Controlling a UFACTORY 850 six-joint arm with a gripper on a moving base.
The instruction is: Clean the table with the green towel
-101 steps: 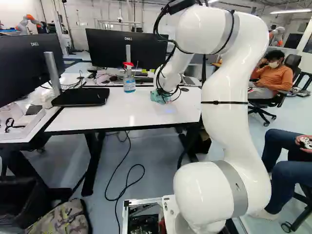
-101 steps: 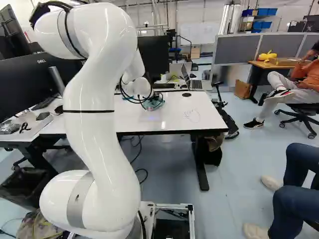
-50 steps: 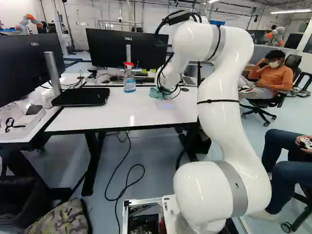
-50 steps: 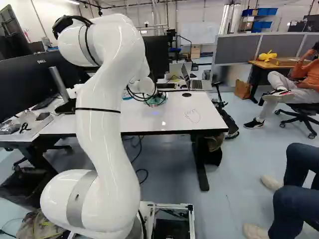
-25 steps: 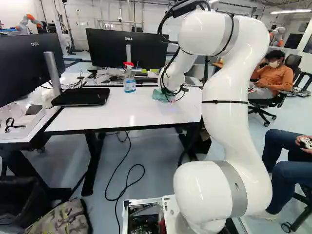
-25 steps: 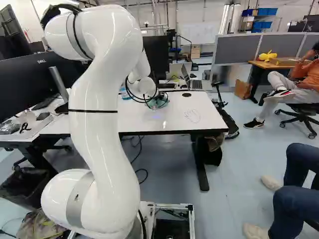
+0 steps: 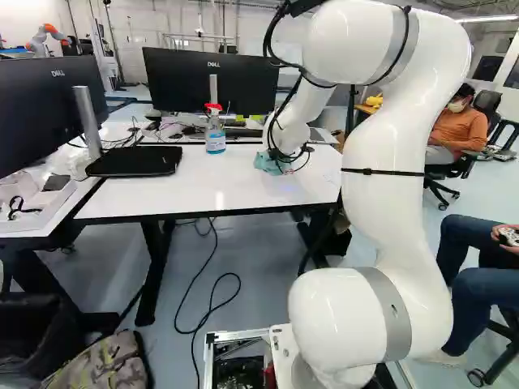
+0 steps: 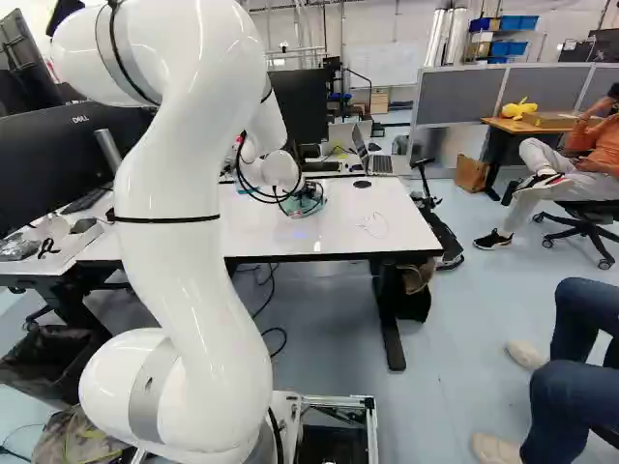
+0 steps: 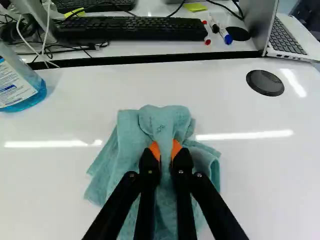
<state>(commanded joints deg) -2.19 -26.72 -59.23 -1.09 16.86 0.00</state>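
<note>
At the far right part of the white table (image 7: pixel 174 190), my gripper (image 7: pixel 285 160) is low over the top in the left base view. The wrist view shows the gripper (image 9: pixel 166 150) shut on the green towel (image 9: pixel 167 119), a bunched fold of cloth pinched between its orange pads. The rest of the towel spreads rumpled on the tabletop, ahead of and beneath the fingers. In the right base view, cables and the wrist partly cover the towel (image 8: pixel 308 205). Faint scribble marks (image 8: pixel 375 226) show on the table, to the right of the gripper in that view.
A spray bottle (image 7: pixel 215 134) with a red head stands on the table, left of the towel. Monitors (image 7: pixel 207 81), a keyboard (image 9: pixel 132 29), markers (image 9: pixel 225 35) and a laptop (image 9: pixel 290 37) are behind. A seated person's legs (image 8: pixel 580 358) are right of the base.
The arm has swung and shifted slightly, its elbow moving outward in both base views. The gripper has slid the held towel back and forth a little over the tabletop. The base has not moved.
</note>
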